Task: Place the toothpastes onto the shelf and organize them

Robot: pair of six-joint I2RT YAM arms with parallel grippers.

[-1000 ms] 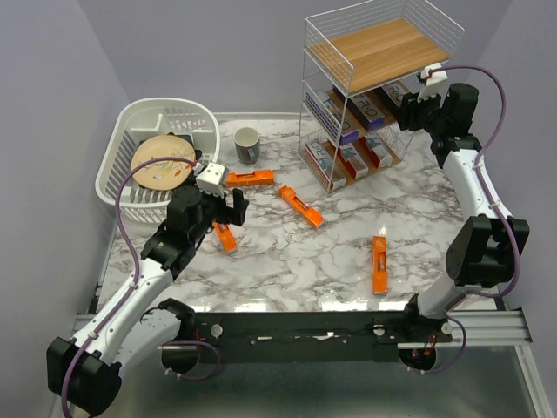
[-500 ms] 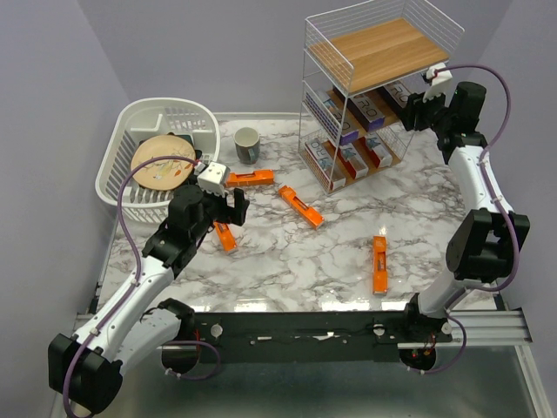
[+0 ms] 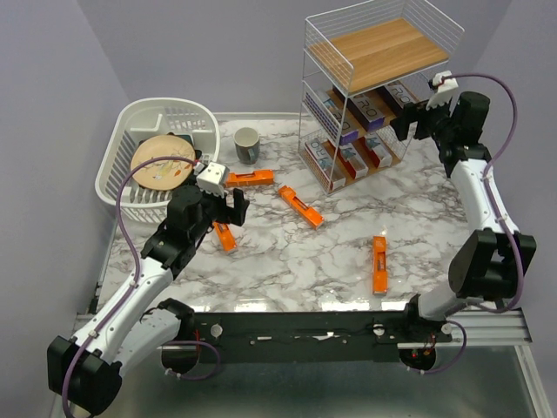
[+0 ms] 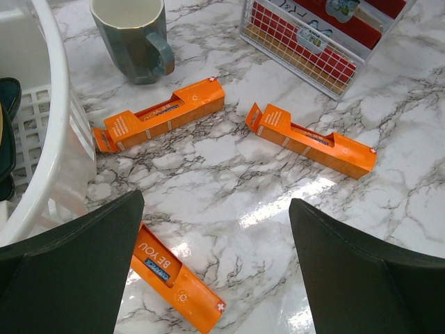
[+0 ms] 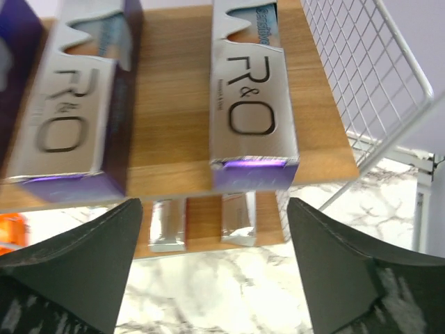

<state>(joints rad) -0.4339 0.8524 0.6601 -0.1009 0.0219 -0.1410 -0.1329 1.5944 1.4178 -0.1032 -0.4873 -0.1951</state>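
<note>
Toothpaste pickup looks like the step in hand. Left tool (image 4: 217,275) is spread wide and holds nothing, hanging well above the white marble desk (image 4: 229,188). The nearest bright orange cardboard toothpaste box (image 4: 177,275) lies flat, one end hidden under a finger in the wrist view. A second orange box (image 4: 161,115) lies by the grey-green ceramic mug (image 4: 132,35), a third orange box (image 4: 313,139) nearer the shelf foot, and a fourth orange box (image 3: 379,264) well apart on the right. Right tool (image 5: 215,271) is also spread and empty, facing the middle board of the tall white wire shelf (image 5: 170,104), where silver-grey purple-sided toothpaste boxes (image 5: 254,90) lie lengthwise.

To do it well: turn the left wrist so the fingers straddle the nearest box's narrow width, grip mid-length, and keep off the flap end. Lay it parallel to its neighbours.
</note>
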